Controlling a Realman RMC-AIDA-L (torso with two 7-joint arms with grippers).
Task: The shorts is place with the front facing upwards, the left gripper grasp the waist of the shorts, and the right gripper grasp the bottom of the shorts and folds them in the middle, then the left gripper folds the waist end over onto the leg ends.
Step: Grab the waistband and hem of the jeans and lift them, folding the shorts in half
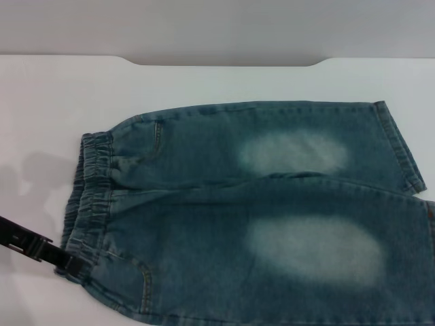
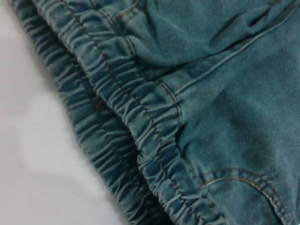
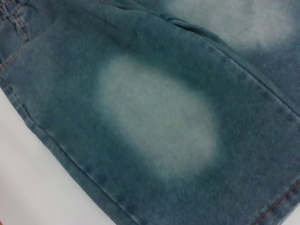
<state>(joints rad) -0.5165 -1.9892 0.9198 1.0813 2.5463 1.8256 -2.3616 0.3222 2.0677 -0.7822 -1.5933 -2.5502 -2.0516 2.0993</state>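
Note:
The blue-green denim shorts (image 1: 224, 204) lie flat on the white table (image 1: 41, 102), the face with two pale faded patches upward. The crinkled elastic waist (image 1: 92, 190) is at the left. The bottom of the shorts, with the far leg's turned-up hem (image 1: 401, 146), points right; the near leg runs off the right edge of the view. My left gripper (image 1: 68, 261) reaches in from the lower left and touches the near corner of the waist. The left wrist view is filled by the ruched waist (image 2: 140, 117). The right wrist view shows a pale patch (image 3: 159, 126) on a leg. My right gripper is out of view.
Bare white table lies to the left of the waist and behind the shorts. The table's far edge (image 1: 224, 62) has a shallow grey recess in it. In the right wrist view a strip of white table (image 3: 28, 187) borders the leg's stitched edge.

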